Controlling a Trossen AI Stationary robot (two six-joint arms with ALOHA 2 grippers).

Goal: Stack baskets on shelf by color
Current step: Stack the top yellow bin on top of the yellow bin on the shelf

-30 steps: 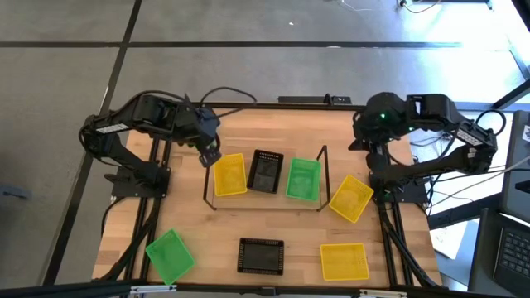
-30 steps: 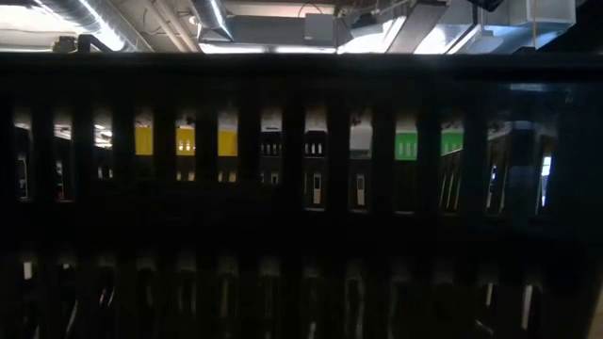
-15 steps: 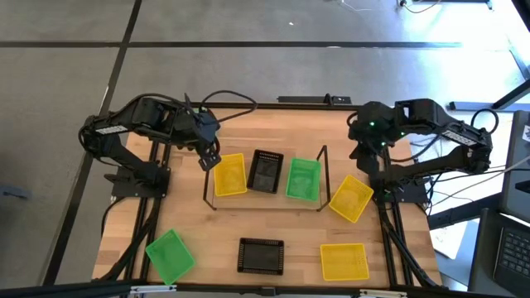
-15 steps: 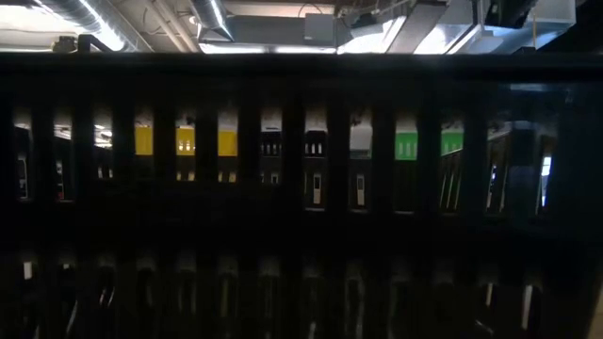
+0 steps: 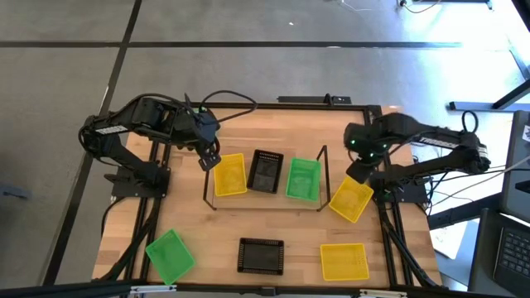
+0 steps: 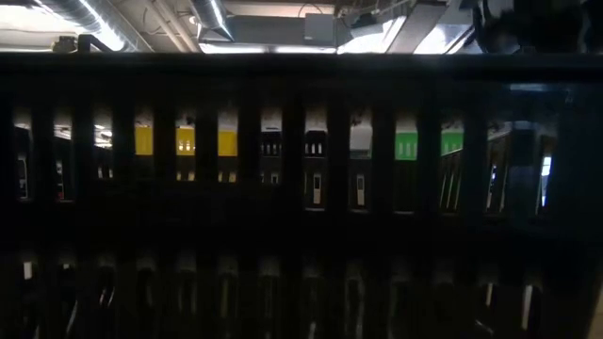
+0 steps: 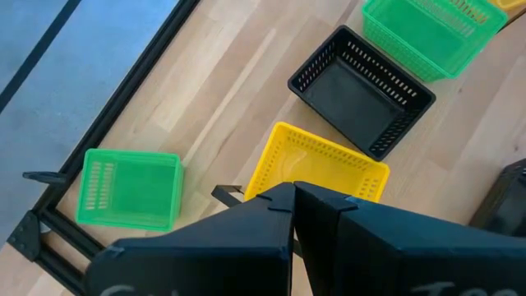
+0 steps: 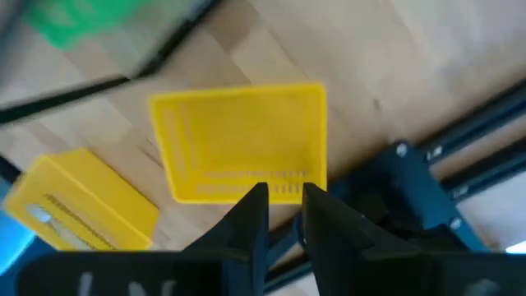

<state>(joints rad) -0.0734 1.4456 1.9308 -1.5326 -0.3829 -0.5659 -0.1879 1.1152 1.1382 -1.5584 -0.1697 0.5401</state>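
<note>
yellow basket point(image 5: 350, 199) beside shelf point(image 5: 265, 201), long axis diagonal (upright)

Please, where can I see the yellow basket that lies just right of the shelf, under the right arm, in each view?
High view: yellow basket, tilted, beside the shelf at its right end, below the right pincer.
Low view: not in it.
Left wrist view: top right corner, only a small part showing.
Right wrist view: centre, past the fingers.
Shared landmark: the shelf's black wire frame.

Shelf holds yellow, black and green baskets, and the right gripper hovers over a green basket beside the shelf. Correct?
Not quite: that basket is yellow. In the high view the right gripper hovers over the tilted yellow basket beside the shelf. The shelf's yellow, black and green baskets are as you say.
</note>
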